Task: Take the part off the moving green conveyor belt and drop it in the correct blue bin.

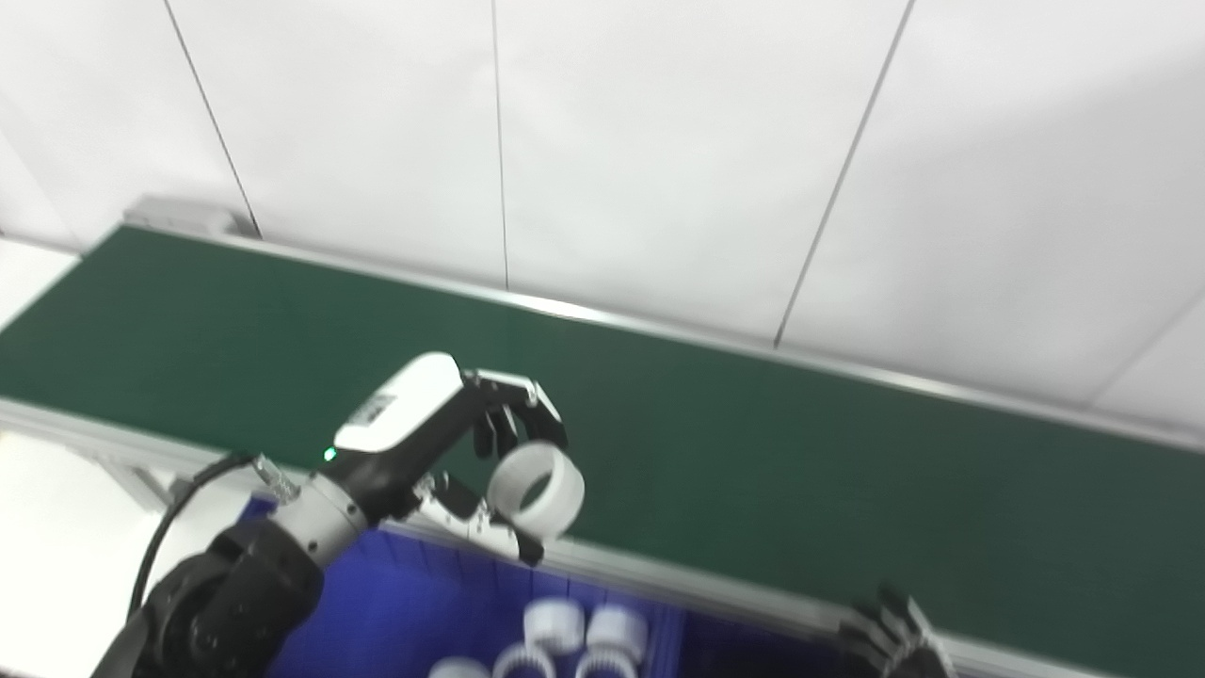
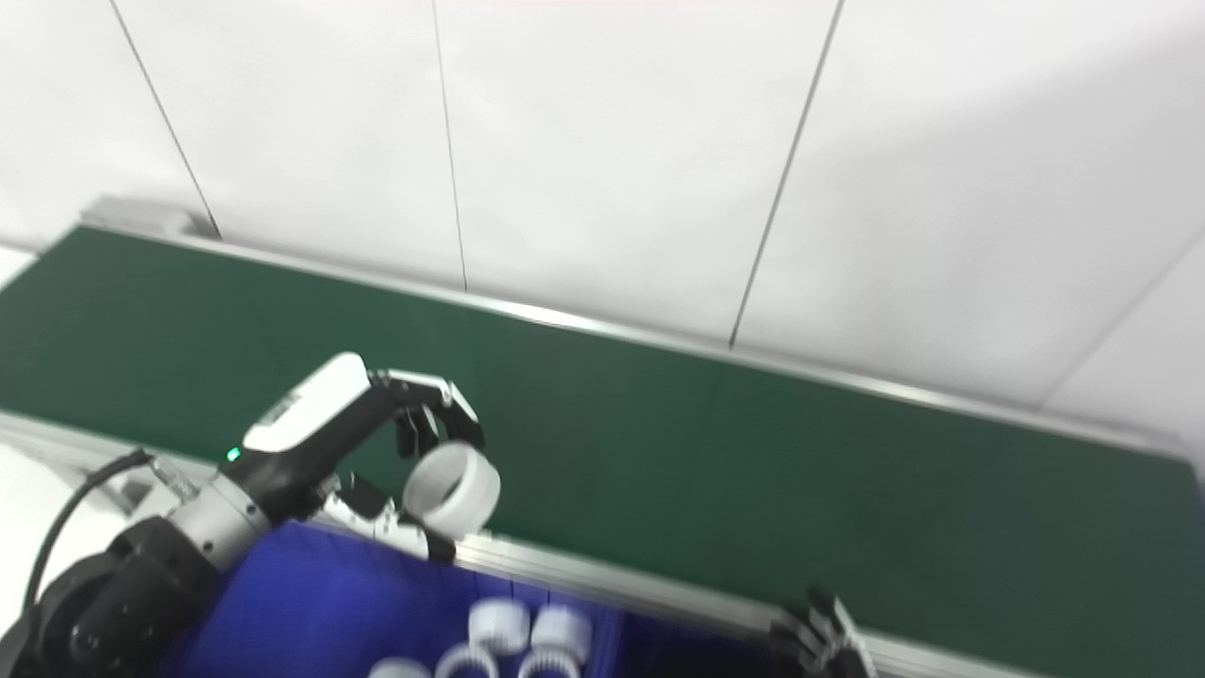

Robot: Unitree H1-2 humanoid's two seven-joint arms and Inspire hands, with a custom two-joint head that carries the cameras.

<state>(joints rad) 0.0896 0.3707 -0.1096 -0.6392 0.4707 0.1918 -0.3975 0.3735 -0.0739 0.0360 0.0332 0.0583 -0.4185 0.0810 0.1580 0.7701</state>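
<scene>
The left hand [image 1: 452, 443] pinches a white ring [image 1: 537, 490] over the belt's [image 1: 753, 452] near rail, just above a blue bin [image 1: 405, 603] of similar rings [image 1: 584, 640], and should clear the rail before releasing; the right hand's [image 1: 890, 636] state is unclear.

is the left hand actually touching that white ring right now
Touching. In the left eye view the left hand pinches the white ring, fingers on its top and thumb under it, above the conveyor's near rail.
</scene>
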